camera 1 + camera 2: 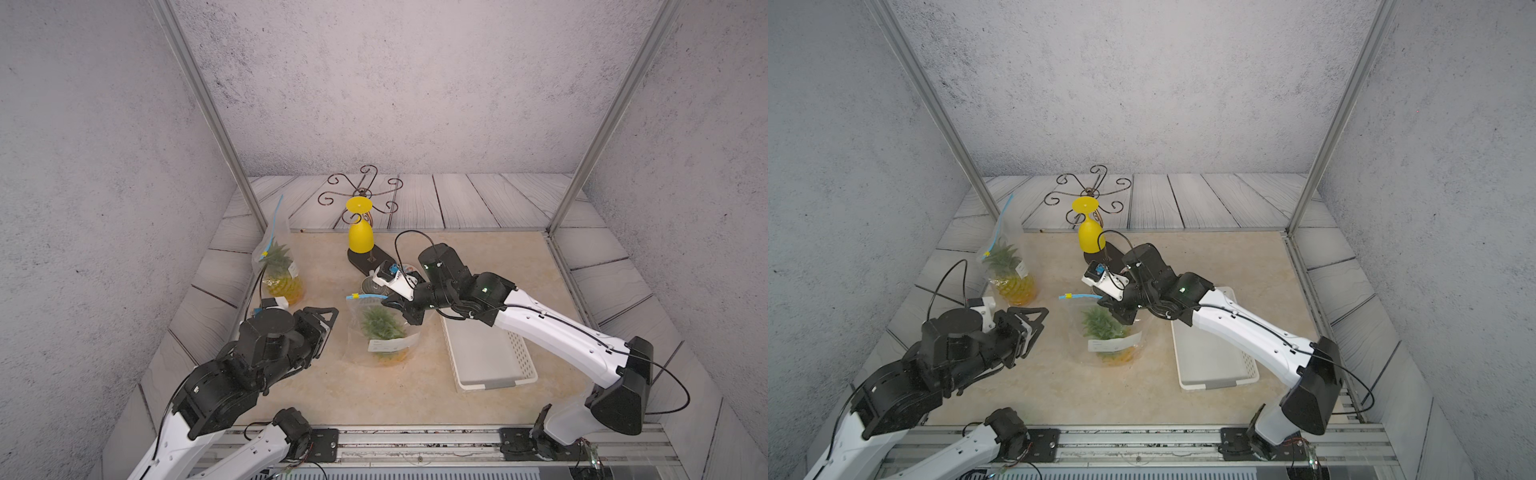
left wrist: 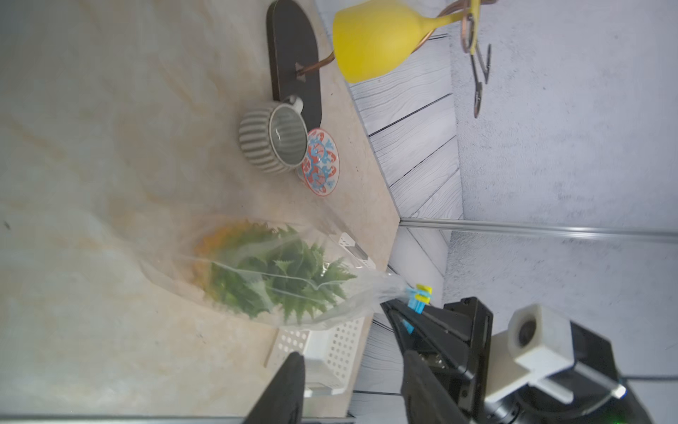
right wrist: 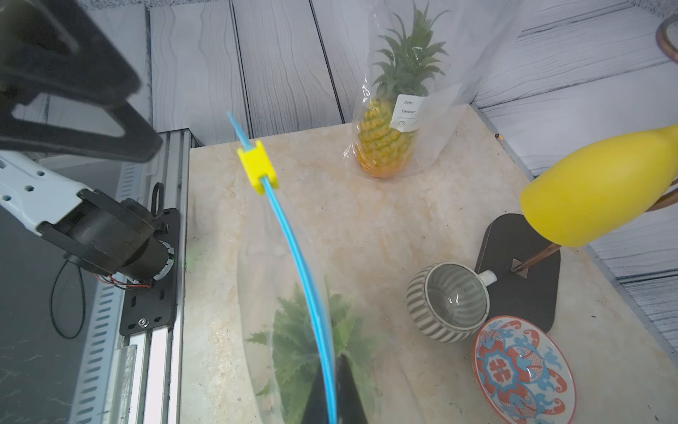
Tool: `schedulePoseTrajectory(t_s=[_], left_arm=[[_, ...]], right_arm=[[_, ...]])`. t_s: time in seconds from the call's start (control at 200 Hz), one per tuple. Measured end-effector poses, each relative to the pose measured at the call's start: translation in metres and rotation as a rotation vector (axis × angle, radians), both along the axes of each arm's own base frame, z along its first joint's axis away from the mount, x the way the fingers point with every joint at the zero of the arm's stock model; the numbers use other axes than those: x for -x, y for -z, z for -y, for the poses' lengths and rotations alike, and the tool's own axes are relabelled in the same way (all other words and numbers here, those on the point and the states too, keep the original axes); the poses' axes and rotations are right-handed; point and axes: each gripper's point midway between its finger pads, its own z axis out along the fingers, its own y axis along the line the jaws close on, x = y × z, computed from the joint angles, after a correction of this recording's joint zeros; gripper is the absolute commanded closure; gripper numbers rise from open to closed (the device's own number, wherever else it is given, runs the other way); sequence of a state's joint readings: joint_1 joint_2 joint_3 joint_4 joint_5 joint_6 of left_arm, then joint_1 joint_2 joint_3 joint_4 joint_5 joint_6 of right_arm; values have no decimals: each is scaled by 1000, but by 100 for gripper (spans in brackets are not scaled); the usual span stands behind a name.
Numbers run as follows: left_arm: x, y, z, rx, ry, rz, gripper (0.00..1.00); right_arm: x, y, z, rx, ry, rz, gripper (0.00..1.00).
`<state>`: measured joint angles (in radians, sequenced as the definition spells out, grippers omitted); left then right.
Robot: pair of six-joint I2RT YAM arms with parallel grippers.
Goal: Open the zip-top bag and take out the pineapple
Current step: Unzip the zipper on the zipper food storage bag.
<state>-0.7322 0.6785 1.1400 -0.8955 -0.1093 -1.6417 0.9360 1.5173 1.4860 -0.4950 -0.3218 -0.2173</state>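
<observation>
The clear zip-top bag (image 1: 356,322) stands mid-table with the pineapple (image 1: 382,328) inside, green crown up. Its blue zip strip (image 3: 293,249) carries a yellow slider (image 3: 257,167) at the end toward the left arm. My right gripper (image 3: 332,361) is shut on the zip strip at the opposite end, holding the bag's top up; it shows in both top views (image 1: 390,305) (image 1: 1104,302). My left gripper (image 1: 331,320) (image 2: 354,358) is open and empty, left of the bag and apart from it. The slider (image 2: 423,292) shows just beyond its fingers.
A second bagged pineapple (image 1: 280,272) stands at the back left. A white perforated basket (image 1: 486,353) lies right of the bag, under the right arm. Behind are a striped cup (image 3: 447,301), a patterned dish (image 3: 521,370) and a yellow goblet (image 1: 360,237) hung on a dark-based stand (image 1: 368,259).
</observation>
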Motion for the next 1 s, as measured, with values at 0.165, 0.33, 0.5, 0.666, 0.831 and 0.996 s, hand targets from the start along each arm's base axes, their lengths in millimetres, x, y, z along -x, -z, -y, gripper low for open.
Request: schedulePoseTrajectory(t_s=[0.165,0.33,0.5,0.666,0.831,0.996], left_arm=[[-10,-16,6,168,-134,-125,53],[-9,-52,2,254,-207,-168,54],[-10,-45,7,243,-230,-258,57],[-14,-22,17,210,-234,-344,65],[-19,-3,13,204,-271,-402,79],[-22,-1,9,221,-289,-418,78]], right_arm=[[8,-1,1,-3,-1,29,100],[12,-5,1,-7,2,47,100],[16,-5,-1,-3,2,58,100],[19,-5,-3,-2,-1,65,100],[20,-5,-5,-3,-3,68,100],[20,-4,-5,-3,-3,69,100]])
